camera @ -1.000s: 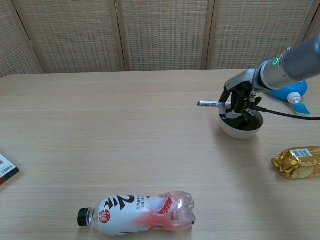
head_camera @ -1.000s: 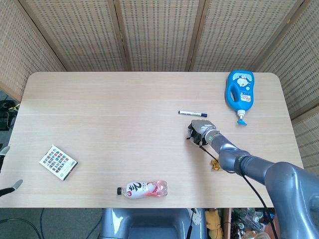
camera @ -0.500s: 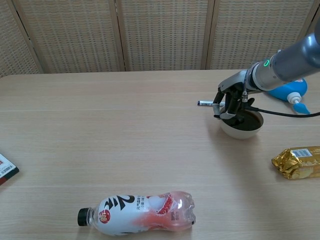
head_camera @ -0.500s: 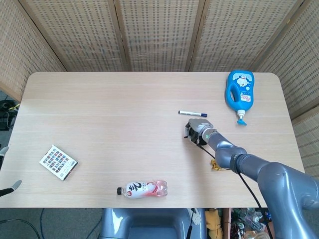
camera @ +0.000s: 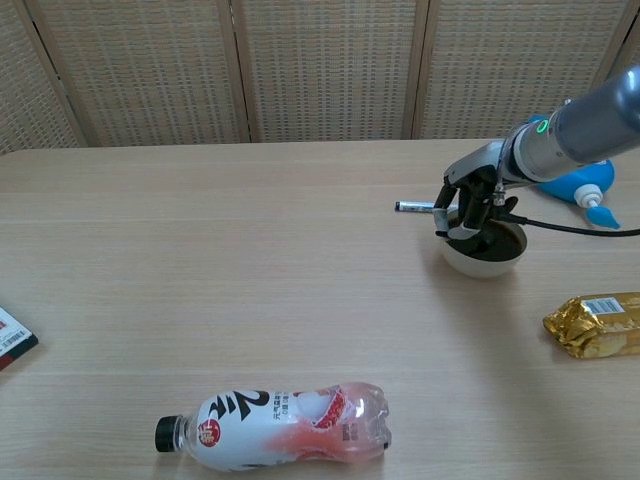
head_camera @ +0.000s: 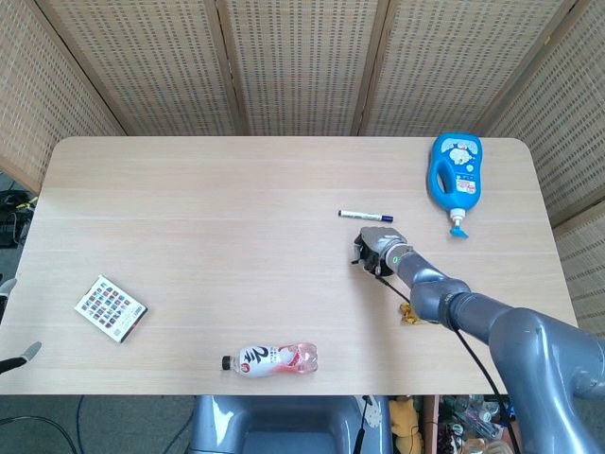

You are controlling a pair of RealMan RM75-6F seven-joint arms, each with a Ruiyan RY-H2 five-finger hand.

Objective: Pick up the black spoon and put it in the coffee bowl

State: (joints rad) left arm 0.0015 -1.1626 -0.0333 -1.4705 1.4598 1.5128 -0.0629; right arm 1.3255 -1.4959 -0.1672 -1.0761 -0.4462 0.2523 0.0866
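Note:
The coffee bowl, white outside and dark inside, stands at the right of the table. My right hand hovers over its left rim, fingers curled down around the black spoon, whose dark lower end dips into the bowl. In the head view the right hand covers the bowl, and the spoon is hard to make out. Only two fingertips of my left hand show at the far left edge, off the table, spread apart and holding nothing.
A marker lies just behind the bowl. A blue bottle lies at the back right and a gold packet at the front right. A drink bottle lies near the front edge, a card pack at the left.
My right hand slid a little left off the bowl's middle, then edged back right; it now hangs over the left rim with the spoon still in its fingers.

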